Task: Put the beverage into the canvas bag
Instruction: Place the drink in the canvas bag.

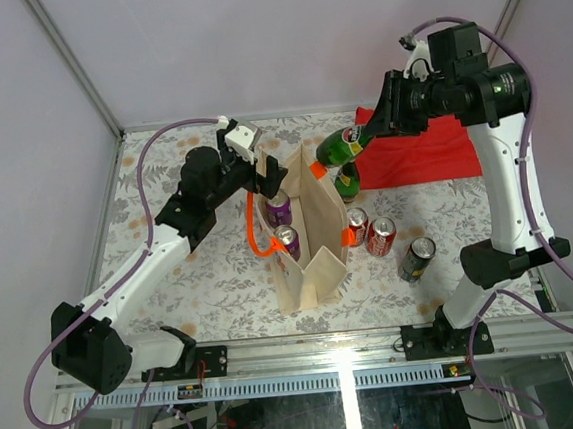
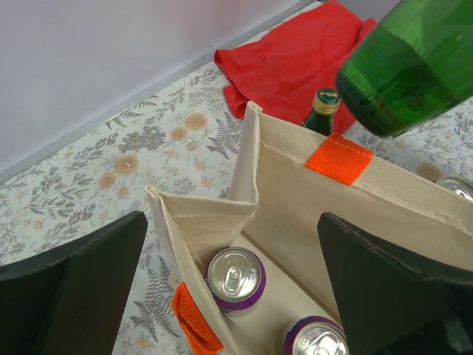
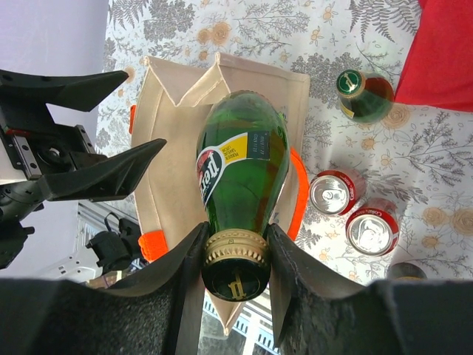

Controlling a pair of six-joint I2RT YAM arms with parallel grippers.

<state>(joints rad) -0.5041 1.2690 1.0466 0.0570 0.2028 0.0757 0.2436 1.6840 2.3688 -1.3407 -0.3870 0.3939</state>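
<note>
The beige canvas bag [image 1: 320, 227] with orange handles stands open mid-table; it also shows in the left wrist view [image 2: 295, 200] and the right wrist view [image 3: 166, 170]. Two purple cans [image 2: 234, 277] stand inside it. My right gripper [image 1: 368, 137] is shut on the neck of a green glass bottle [image 1: 336, 148] and holds it tilted in the air over the bag's far right rim, base toward the bag [image 3: 244, 159]. My left gripper [image 1: 261, 177] is open, its fingers [image 2: 74, 296] wide apart on either side of the bag's far left end.
A second green bottle [image 1: 347, 181] stands just right of the bag. Two red cans [image 1: 368, 229] and a dark can [image 1: 417, 258] stand right of the bag. A red cloth [image 1: 422, 152] lies at the back right. Walls close the back and sides.
</note>
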